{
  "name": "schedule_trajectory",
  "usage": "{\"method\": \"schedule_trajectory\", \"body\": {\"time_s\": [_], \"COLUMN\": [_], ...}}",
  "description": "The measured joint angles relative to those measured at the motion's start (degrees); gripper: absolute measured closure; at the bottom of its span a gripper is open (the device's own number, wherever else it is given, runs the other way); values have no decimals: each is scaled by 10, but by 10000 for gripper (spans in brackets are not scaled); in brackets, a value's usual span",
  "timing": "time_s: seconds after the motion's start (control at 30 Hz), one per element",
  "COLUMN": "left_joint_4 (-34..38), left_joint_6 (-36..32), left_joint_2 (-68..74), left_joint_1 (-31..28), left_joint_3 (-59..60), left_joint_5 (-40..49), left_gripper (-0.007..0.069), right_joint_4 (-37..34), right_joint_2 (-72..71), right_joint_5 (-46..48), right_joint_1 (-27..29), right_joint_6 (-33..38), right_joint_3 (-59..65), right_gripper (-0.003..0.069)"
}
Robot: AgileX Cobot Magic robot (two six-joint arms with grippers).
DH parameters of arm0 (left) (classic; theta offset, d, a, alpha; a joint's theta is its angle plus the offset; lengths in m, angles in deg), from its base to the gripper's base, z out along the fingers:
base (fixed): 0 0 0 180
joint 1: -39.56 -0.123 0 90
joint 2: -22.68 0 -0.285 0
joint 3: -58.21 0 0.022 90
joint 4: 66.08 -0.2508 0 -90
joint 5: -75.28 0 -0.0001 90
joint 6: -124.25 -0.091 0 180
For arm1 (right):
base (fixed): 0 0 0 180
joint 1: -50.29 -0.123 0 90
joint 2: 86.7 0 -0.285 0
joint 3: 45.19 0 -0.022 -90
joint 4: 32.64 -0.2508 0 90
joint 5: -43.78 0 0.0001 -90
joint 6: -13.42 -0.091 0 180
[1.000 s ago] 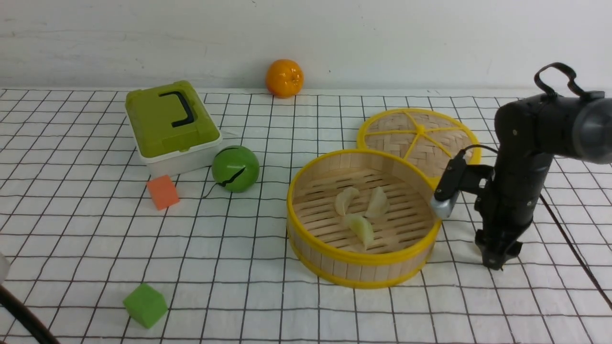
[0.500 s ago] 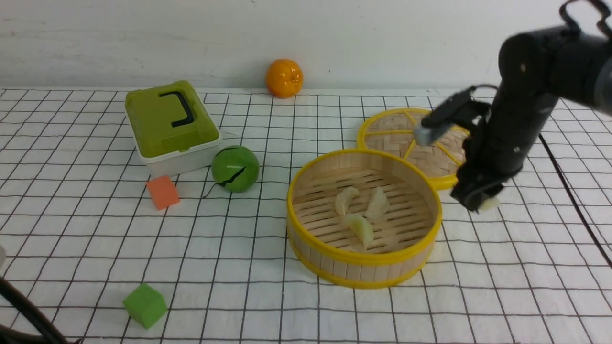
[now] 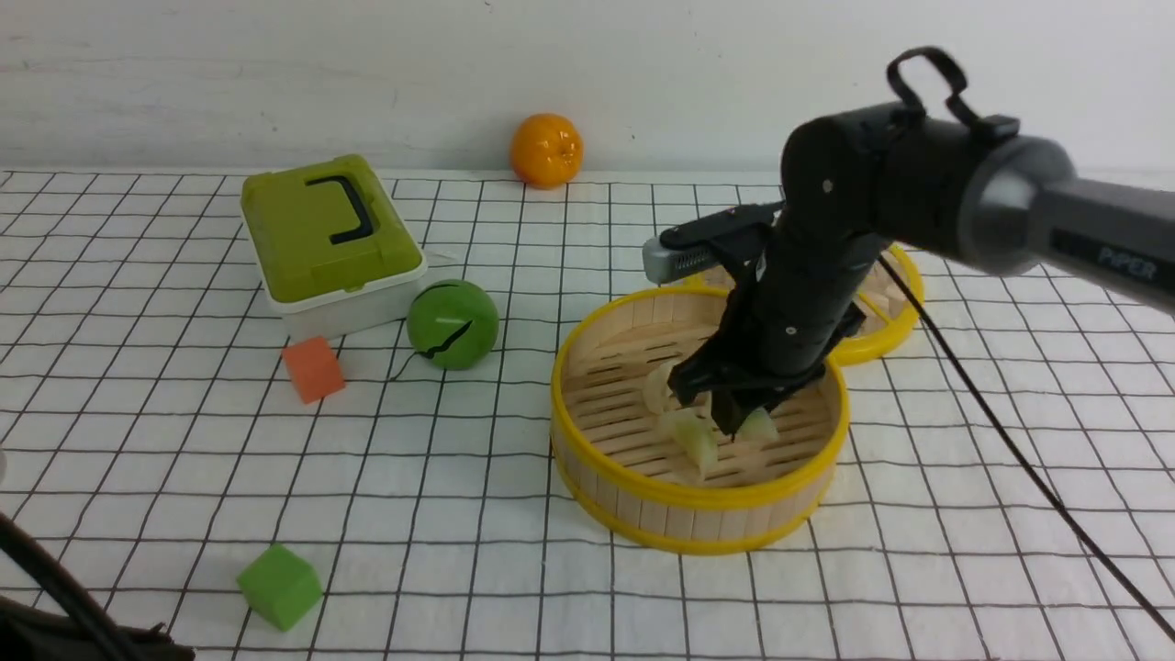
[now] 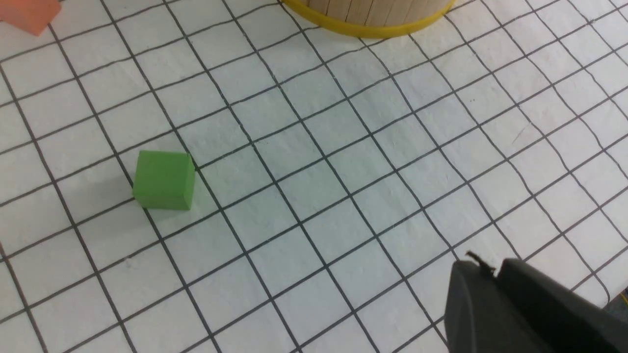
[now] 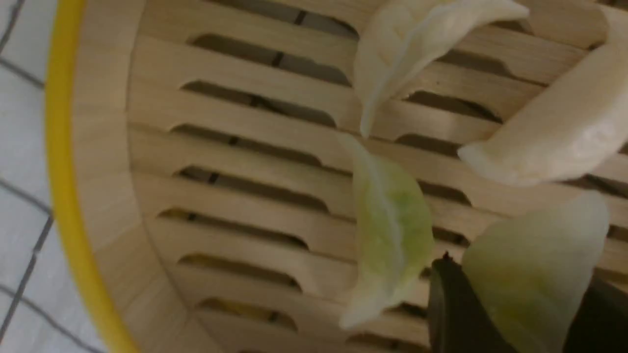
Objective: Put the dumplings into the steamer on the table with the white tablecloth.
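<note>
The bamboo steamer (image 3: 587, 367) with yellow rims stands right of centre on the white grid tablecloth (image 3: 459, 514). My right gripper (image 3: 742, 420) is down inside it, shut on a pale green dumpling (image 5: 535, 264), just above the slatted floor (image 5: 245, 162). Three dumplings lie on that floor: another green one (image 5: 390, 230), a white one (image 5: 407, 44) and a second white one (image 5: 554, 132). In the front view the green one (image 3: 696, 442) shows beside the gripper. My left gripper (image 4: 483, 267) is shut and empty, well above the cloth near the front edge.
The flat woven lid (image 3: 895, 303) lies behind the steamer, mostly hidden by my right arm. A green lidded box (image 3: 321, 234), green ball (image 3: 452, 323), orange cube (image 3: 313, 368) and green cube (image 3: 279, 586) sit at left. An orange (image 3: 546, 150) is by the wall.
My right gripper lifted the dumpling off the cloth right of the steamer, carried it left over the rim and lowered it into the steamer. The left arm has barely moved.
</note>
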Motion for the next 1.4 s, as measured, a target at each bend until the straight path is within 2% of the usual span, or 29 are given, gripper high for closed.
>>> {"method": "schedule_trajectory", "body": {"time_s": [0.13, 0.2, 0.3, 0.37, 0.57, 0.63, 0.7, 0.73, 0.87, 0.9, 0.93, 1.17, 1.4], "left_joint_4": [-4, -11, -26, -31, -47, -51, -57, -67, -113, -115, -130, -145, -145], "left_joint_6": [0, 0, 7, 14, 61, 77, 88, 99, 119, 119, 120, 120, 120], "left_joint_2": [0, 0, -8, -18, -138, -178, -212, -246, -297, -298, -302, -303, -303], "left_joint_1": [0, 0, 0, 0, 0, 0, 0, 0, 0, 0, 0, 0, 0], "left_joint_3": [0, 0, 7, 14, 98, 120, 134, 148, 175, 176, 180, 187, 187], "left_joint_5": [14, 15, 13, 11, -19, -40, -56, -79, -143, -145, -157, -166, -166], "left_gripper": [566, 563, 560, 559, 557, 557, 557, 557, 556, 556, 555, 549, 541], "right_joint_4": [6, 6, 15, 23, 18, 5, -2, -10, -38, -38, -45, -46, -46], "right_joint_2": [17, 18, 12, 3, -128, -205, -238, -278, -425, -432, -493, -712, -834], "right_joint_5": [-9, -1, 14, 23, 33, 3, -17, -47, -155, -155, -195, -325, -408], "right_joint_1": [0, 0, -1, -1, -1, -1, -1, -1, -1, -1, -1, -1, -1], "right_joint_6": [-26, -31, -33, -33, -14, 0, 6, 13, 21, 21, 22, 22, 22], "right_joint_3": [0, 0, 0, 0, 21, 60, 82, 111, 239, 239, 299, 477, 559], "right_gripper": [350, 264, 207, 199, 311, 407, 451, 512, 668, 668, 681, 681, 681]}}
